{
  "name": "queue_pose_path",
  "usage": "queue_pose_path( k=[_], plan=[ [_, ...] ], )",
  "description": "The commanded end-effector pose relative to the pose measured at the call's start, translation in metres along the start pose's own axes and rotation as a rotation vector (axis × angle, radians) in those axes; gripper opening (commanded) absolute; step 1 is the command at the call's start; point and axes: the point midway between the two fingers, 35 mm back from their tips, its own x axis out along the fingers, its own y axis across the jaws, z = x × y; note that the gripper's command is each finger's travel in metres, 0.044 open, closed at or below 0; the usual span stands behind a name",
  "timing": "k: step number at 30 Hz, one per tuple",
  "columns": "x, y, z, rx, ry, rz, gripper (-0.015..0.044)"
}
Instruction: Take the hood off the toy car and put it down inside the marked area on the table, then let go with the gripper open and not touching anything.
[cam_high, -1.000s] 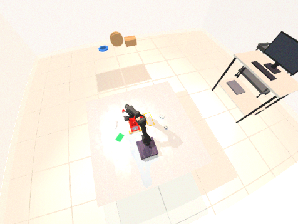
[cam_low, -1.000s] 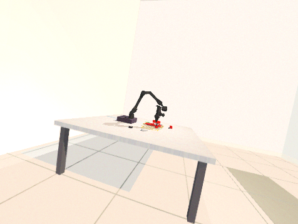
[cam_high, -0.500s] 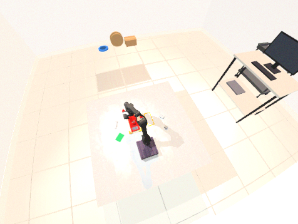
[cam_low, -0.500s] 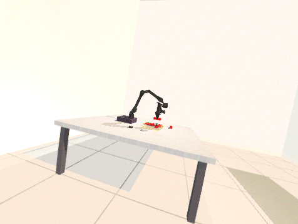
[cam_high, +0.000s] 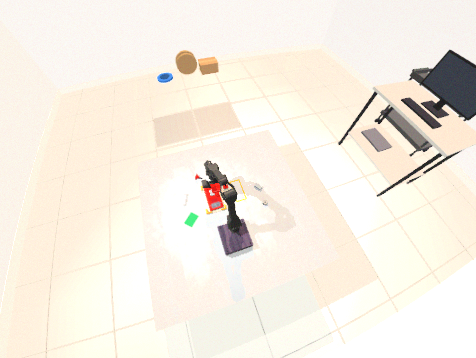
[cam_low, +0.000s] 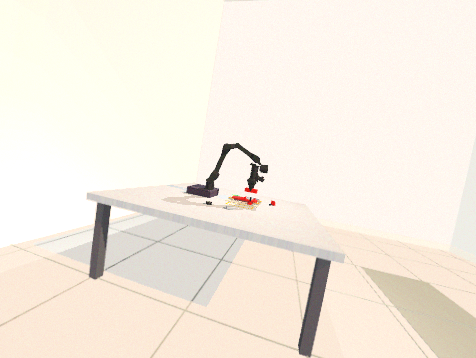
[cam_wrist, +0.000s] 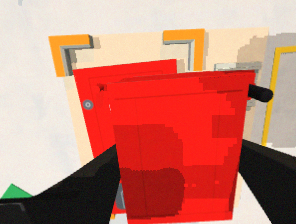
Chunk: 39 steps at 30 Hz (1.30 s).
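My gripper (cam_wrist: 174, 146) (cam_low: 251, 187) is shut on the red hood (cam_wrist: 200, 112) (cam_low: 251, 190), with one black finger at each side of it. The hood is held in the air above the red toy car (cam_wrist: 90, 85) (cam_high: 214, 199) (cam_low: 239, 198), with a visible gap in the exterior view. In the wrist view the hood is shifted to the right over the car and hides much of it. The marked area is a yellow outline (cam_wrist: 268, 120) (cam_high: 244, 189) on the table, just right of the car. The hood is not over most of it.
Orange corner brackets (cam_wrist: 57, 50) stand around the car. A black rod (cam_wrist: 260, 93) shows beside the hood's upper right corner. A green square (cam_high: 191, 219) and a small red piece (cam_high: 197, 177) (cam_low: 272, 203) lie left of the car. Small grey things (cam_high: 258, 187) lie right of the outline.
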Motion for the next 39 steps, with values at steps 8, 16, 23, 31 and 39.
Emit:
queue_pose_path(
  k=[8,16,23,31,39],
  plan=[
    [-0.003,-0.037,-0.001,0.013,-0.009,0.001,0.0],
    [-0.005,-0.063,-0.003,0.016,-0.01,-0.004,0.0],
    [-0.005,-0.086,-0.006,0.007,-0.007,-0.007,0.0],
    [-0.006,-0.112,-0.012,-0.003,-0.004,-0.01,0.0],
    [-0.007,-0.137,-0.019,-0.014,0.0,-0.012,0.0]
  ],
)
